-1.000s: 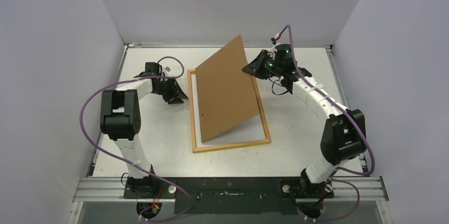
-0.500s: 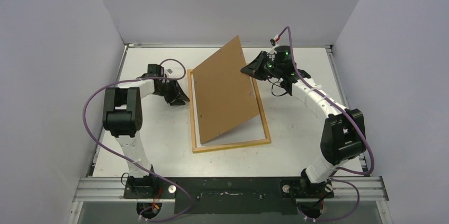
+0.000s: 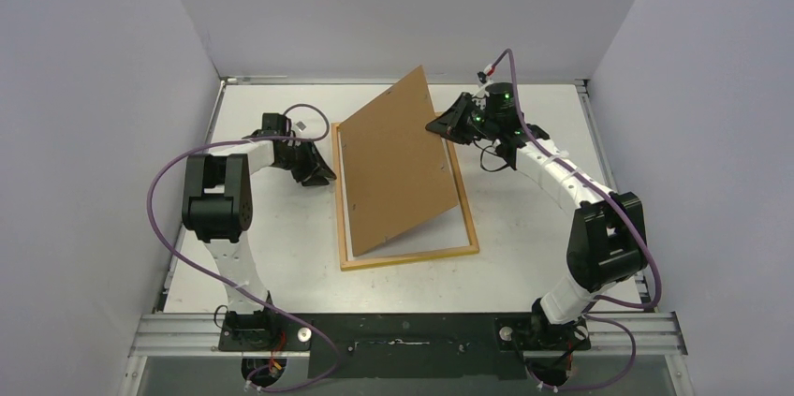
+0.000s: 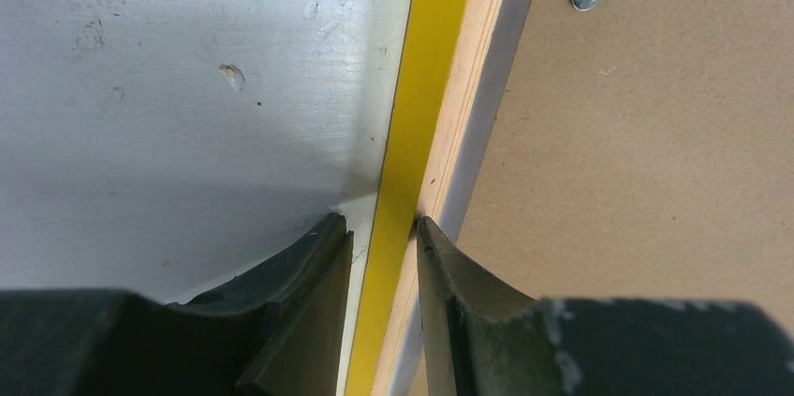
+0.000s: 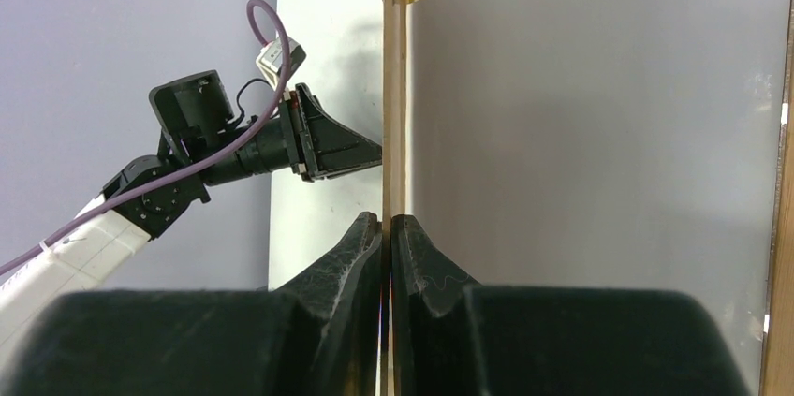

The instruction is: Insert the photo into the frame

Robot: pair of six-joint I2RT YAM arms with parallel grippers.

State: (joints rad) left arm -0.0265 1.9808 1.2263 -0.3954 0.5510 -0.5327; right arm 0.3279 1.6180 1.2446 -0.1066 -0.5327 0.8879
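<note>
- Left arm (image 3: 217, 204) and right arm (image 3: 599, 244): white links with chunky black joint housings.
- Purple cable (image 3: 150, 204) runs along each arm.
- Green lights (image 3: 506, 94) glow on the right wrist.
- Left pincer (image 4: 379, 227) and right pincer (image 5: 387, 223): matte black, with wedge-shaped fingers.

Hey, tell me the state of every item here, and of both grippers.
frame: lying flat, wood back up.
backing board: tilted, lower edge in the frame, upper edge raised.
right gripper: shut on the board's raised edge.
left gripper: part shut, on the frame's left rail.
photo: not visible.
</note>
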